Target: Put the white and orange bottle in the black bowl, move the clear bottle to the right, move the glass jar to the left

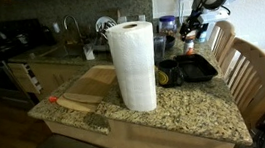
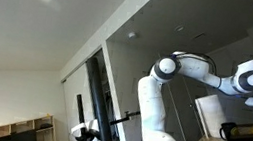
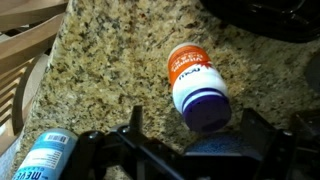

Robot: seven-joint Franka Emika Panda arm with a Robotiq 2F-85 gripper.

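While the gripper [image 3: 192, 140] hangs over the granite worktop [image 3: 110, 70], its fingers [image 3: 131, 135] stand spread wide with nothing held between them. Just ahead of them the white and orange bottle [image 3: 193, 82] stands upright on the stone, its bluish cap turned toward the gripper. The black bowl [image 3: 268, 14] sits beyond it, apart from the bottle. A blue-labelled bottle [image 3: 45, 155] stands near the worktop's edge, beside a wooden chair [image 3: 20, 50].

Home kitchen. Speckled stone counter [image 1: 192, 112]. Sink tap [image 1: 70, 29] at back wall. Big paper towel roll [image 1: 133, 66] standing on counter. Wooden cutting board [image 1: 92, 86] beside it. Wooden chairs [image 1: 256, 70] at counter edge. Same speckled stone in wrist view.
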